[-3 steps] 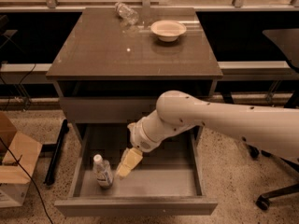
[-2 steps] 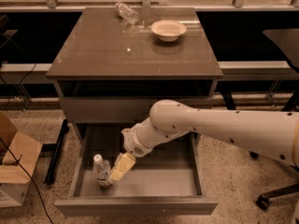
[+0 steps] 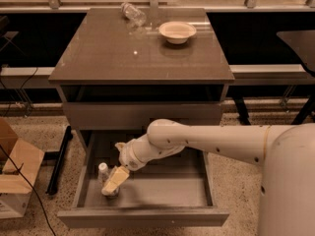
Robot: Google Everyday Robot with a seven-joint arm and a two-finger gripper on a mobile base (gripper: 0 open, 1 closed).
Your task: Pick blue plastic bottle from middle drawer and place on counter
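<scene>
The middle drawer [image 3: 147, 217] is pulled open below the counter [image 3: 113, 53]. The blue plastic bottle [image 3: 104, 171] stands upright at the drawer's left side, its white cap showing; its lower body is hidden behind the gripper. My gripper [image 3: 114, 181] reaches down into the drawer from the right, and its pale fingers overlap the bottle's body just right of and below the cap. The white arm crosses the drawer from the lower right.
A white bowl [image 3: 177, 32] and an all-clear bottle lying on its side [image 3: 134, 14] sit at the back of the counter. A cardboard box [image 3: 15, 173] stands on the floor at left. A black stand [image 3: 60, 159] leans beside the cabinet.
The gripper has moved left and down inside the drawer, from the drawer's middle to right against the bottle. The bottle has stayed upright in place.
</scene>
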